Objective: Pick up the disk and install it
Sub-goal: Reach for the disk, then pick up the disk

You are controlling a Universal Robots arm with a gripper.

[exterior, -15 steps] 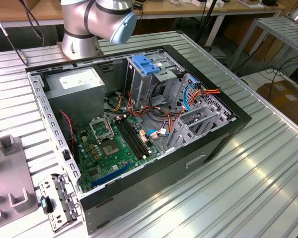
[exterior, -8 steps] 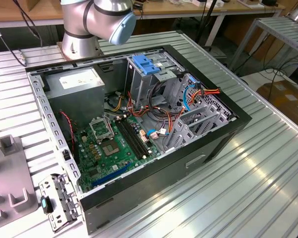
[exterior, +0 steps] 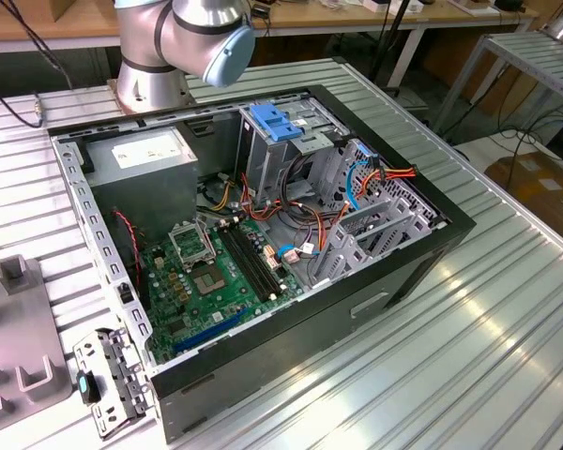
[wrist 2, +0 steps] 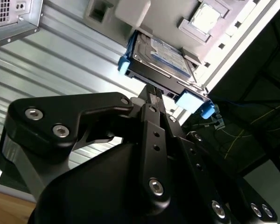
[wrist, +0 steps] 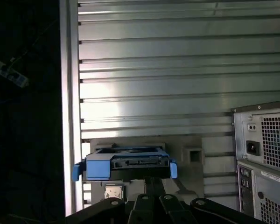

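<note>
End effector [wrist 2: 154, 89], pressed shut with nothing seen in its grasp, was pictured just beside the near edge of the disk [wrist 2: 161, 53] in both wrist views. The disk was seen standing upright in a grey holder [wrist: 182, 144] on the ribbed surface [wrist: 177, 70], outside the opened computer case [exterior: 432, 234]. Neither the lift nor the installation was judged done. Contact between end effector and disk could not be made out, and the disk's underside was hidden.
</note>
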